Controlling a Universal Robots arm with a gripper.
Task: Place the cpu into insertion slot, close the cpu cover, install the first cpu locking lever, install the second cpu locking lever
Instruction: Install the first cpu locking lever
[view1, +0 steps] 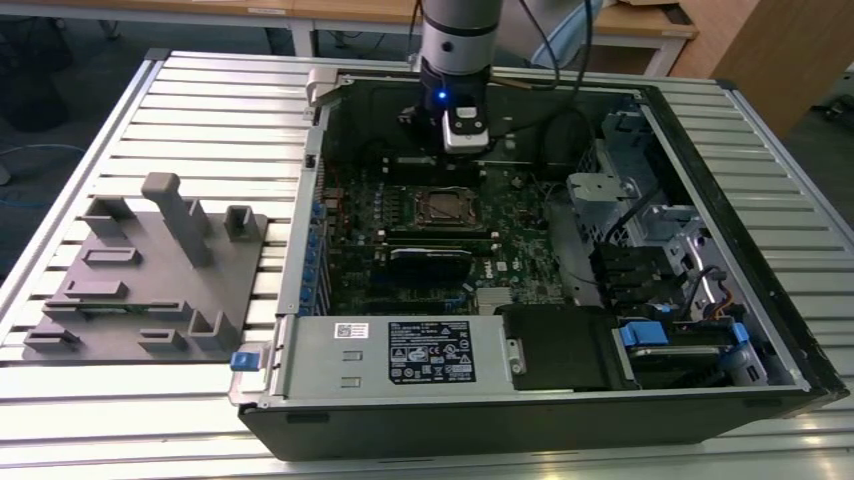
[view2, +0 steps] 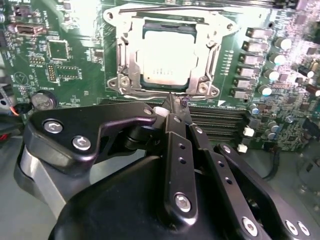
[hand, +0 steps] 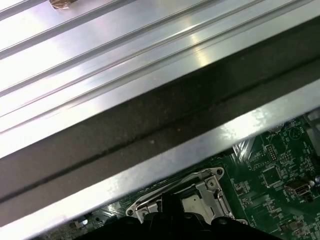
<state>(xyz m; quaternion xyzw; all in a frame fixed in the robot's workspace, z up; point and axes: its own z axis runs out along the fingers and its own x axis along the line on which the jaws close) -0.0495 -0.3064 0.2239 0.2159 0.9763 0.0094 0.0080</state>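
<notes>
1. The gripper (view2: 176, 102) hangs over the open computer case (view1: 747, 330), fingers pressed together at the tips, grasping nothing.
2. The cpu (view2: 167, 57) sits in the insertion slot (view1: 443, 207) on the green board (view2: 75, 55).
3. The cpu cover (view2: 129, 60) lies closed around the chip, just beyond the fingertips.
4. A grey parts tray (view1: 147, 290) rests on the table (view1: 120, 420), at the exterior view's left.

No print but the Dell logo on the green board can be read legibly.
</notes>
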